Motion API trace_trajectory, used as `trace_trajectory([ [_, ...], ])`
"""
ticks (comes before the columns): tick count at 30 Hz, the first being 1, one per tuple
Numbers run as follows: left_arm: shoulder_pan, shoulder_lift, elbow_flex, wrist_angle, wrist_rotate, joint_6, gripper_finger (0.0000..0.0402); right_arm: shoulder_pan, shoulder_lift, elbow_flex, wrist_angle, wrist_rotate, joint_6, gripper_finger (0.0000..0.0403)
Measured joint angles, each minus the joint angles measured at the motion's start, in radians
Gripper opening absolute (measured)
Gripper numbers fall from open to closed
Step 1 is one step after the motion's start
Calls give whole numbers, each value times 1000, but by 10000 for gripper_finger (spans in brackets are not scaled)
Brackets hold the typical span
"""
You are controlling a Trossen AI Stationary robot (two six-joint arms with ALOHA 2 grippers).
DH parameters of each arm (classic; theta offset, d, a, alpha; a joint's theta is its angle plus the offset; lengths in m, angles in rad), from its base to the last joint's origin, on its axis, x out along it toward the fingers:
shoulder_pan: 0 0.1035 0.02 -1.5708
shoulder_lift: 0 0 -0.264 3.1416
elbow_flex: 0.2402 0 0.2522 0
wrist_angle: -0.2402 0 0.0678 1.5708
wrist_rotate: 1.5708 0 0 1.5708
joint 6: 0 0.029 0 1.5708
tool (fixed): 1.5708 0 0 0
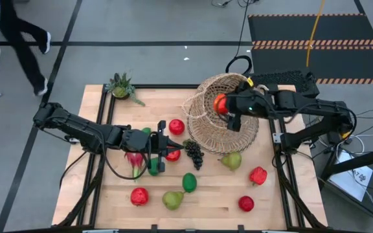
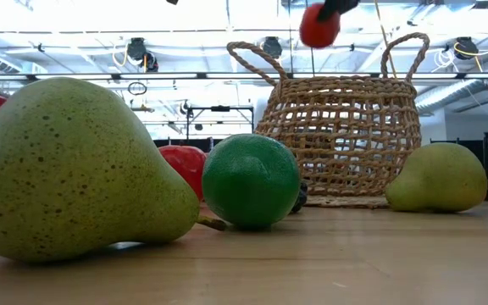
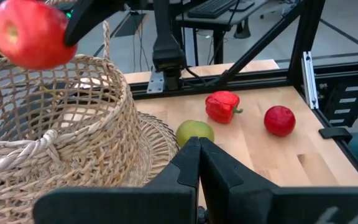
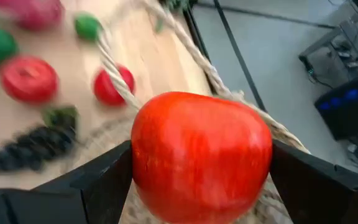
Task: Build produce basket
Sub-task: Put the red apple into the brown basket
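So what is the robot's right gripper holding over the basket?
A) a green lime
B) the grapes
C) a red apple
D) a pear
C: the right gripper is shut on a red apple, held between its two fingers above the basket; the lime, pears and grapes lie on the table.

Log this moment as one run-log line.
right claw: shut on apple, above basket | left claw: shut, empty, mid-table | other fruit: on table
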Motion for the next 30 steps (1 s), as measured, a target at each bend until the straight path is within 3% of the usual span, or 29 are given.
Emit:
trace_trajectory([
  [9, 0, 0, 0, 0, 0, 5, 10, -75, 11, 0, -3, -5, -94, 336],
  [14, 0, 0, 0, 10, 0, 51, 10, -127, 10, -17, 22, -90, -70, 336],
  [26, 13, 0, -1, 22, 0, 108, 10, -222, 10, -189, 148, -142, -59, 336],
  [30, 13, 0, -1, 23, 0, 121, 10, -253, 11, -246, 200, -206, -41, 336],
])
